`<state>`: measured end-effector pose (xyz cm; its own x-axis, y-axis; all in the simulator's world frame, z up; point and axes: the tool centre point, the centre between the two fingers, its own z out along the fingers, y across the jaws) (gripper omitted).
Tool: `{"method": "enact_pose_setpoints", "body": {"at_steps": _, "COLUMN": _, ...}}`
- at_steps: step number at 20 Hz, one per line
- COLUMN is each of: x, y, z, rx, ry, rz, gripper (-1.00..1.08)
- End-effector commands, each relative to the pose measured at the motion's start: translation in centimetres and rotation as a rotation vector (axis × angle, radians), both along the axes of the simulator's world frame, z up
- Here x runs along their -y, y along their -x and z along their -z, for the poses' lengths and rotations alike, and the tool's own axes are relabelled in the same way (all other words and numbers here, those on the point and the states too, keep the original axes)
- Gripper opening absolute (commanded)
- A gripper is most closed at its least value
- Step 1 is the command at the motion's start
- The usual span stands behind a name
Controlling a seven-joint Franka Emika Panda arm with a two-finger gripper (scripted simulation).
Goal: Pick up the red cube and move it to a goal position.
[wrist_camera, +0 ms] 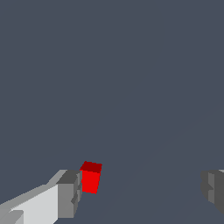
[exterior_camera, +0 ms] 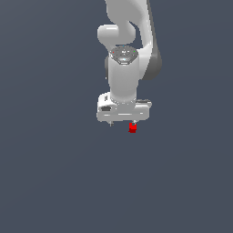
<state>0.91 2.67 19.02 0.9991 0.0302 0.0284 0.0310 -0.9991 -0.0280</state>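
The red cube [exterior_camera: 132, 128] is tiny and sits just under the gripper's fingertip on the exterior view's right. My white gripper [exterior_camera: 121, 123] points down and is open, its fingers spread far wider than the cube. In the wrist view the red cube [wrist_camera: 91, 178] lies right beside one grey finger pad [wrist_camera: 69, 193], inside the gap. The other finger pad [wrist_camera: 213, 189] is far from it. The gripper [wrist_camera: 142, 192] holds nothing. I cannot tell whether the near pad touches the cube.
A plain dark grey-blue surface [exterior_camera: 50, 173] fills both views. No other object or goal marker shows. The white arm [exterior_camera: 125, 54] rises above the gripper.
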Motion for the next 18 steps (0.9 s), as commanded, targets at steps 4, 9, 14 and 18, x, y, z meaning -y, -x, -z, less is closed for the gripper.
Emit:
{"method": "enact_pose_setpoints", "body": {"at_steps": 4, "x": -0.1, "y": 0.1, "z": 0.2, "rx": 0.000, "ry": 0.000, "rz": 0.002, "gripper": 1.00}}
{"method": "enact_pose_setpoints", "body": {"at_steps": 9, "x": -0.6, "y": 0.9, "z": 1.6, "rx": -0.003, "ry": 0.003, "rz": 0.016, "gripper": 1.00}}
{"method": "enact_pose_setpoints", "body": {"at_steps": 14, "x": -1.6, "y": 2.5, "z": 4.4, "rx": -0.008, "ry": 0.007, "rz": 0.042, "gripper": 1.00}}
{"method": "enact_pose_setpoints", "body": {"at_steps": 18, "x": -2.9, "y": 4.2, "z": 7.6, "rx": -0.013, "ry": 0.012, "rz": 0.074, "gripper": 1.00}}
